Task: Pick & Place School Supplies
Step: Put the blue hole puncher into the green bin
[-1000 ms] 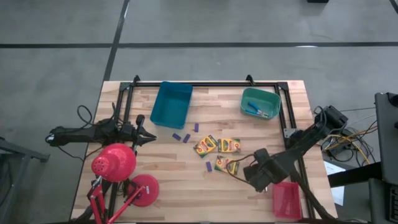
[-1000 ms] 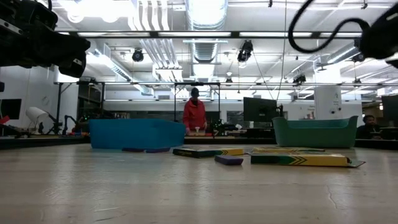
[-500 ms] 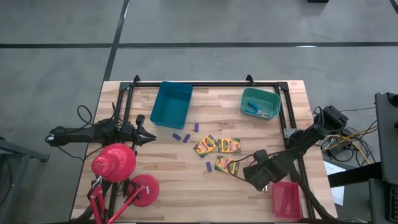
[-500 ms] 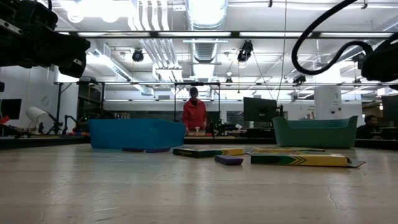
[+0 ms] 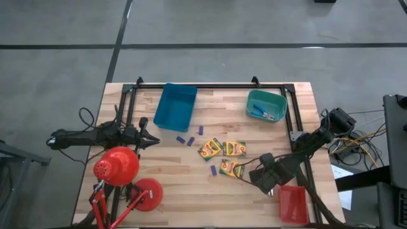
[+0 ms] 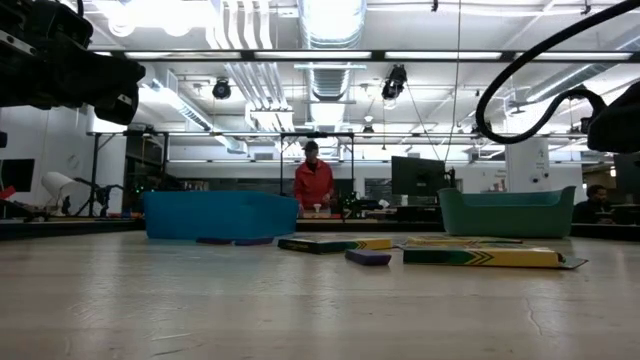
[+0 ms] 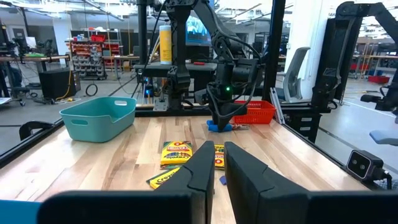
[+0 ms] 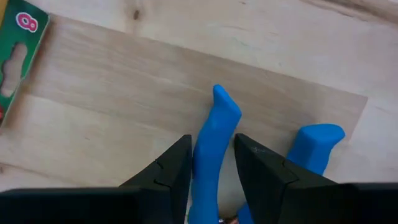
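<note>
In the high view the right gripper (image 5: 264,180) covers the scissors (image 8: 214,146) under it; the right wrist view shows their blue handles, cut off at the picture's edge. The crayon box (image 8: 18,59) there is also cut by the edge. The teal tray (image 5: 266,105) holds something blue, too small to tell.

A red lamp (image 5: 116,166) is sitting at eight o'clock, a blue tray (image 5: 175,106) at eleven, teal tray (image 5: 266,105) at one, red tray (image 5: 294,203) at five.
</note>
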You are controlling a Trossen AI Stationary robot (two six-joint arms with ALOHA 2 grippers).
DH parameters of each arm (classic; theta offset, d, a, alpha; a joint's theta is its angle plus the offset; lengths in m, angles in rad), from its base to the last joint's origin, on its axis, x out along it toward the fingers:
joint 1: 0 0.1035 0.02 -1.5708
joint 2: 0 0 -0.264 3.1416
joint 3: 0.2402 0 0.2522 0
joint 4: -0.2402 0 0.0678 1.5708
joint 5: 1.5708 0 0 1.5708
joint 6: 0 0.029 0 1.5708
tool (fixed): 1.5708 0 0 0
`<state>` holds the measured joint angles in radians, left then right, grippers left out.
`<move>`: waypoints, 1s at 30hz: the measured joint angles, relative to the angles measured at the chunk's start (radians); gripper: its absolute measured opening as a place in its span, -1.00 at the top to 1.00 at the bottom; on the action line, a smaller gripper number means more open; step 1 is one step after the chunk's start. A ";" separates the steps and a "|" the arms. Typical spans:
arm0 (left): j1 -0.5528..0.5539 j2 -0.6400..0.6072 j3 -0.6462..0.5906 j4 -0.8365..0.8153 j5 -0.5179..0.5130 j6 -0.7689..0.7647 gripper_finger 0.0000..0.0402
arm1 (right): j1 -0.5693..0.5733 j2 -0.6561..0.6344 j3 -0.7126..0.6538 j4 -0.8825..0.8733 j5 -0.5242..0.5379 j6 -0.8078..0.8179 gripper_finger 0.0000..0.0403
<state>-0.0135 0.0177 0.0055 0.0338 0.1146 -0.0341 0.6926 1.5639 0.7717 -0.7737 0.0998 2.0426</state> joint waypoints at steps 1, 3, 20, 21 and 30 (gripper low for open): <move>0.000 0.000 0.000 0.000 0.000 0.000 0.79 | 0.000 0.000 0.000 -0.001 0.000 0.000 0.46; 0.000 0.000 0.000 0.000 0.000 0.000 0.80 | 0.000 0.000 0.000 0.000 0.000 0.000 0.52; 0.000 0.000 0.000 0.000 0.000 0.000 0.79 | 0.000 0.000 -0.001 0.003 -0.003 -0.012 0.75; 0.000 0.000 0.000 0.000 0.000 0.000 0.79 | 0.000 0.000 0.000 0.003 -0.003 -0.012 0.76; 0.000 0.000 0.000 0.000 0.000 0.000 0.79 | -0.005 -0.065 0.050 -0.108 0.055 -0.069 0.75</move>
<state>-0.0135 0.0175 0.0055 0.0336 0.1145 -0.0341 0.6874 1.4994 0.8221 -0.8813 0.1547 1.9733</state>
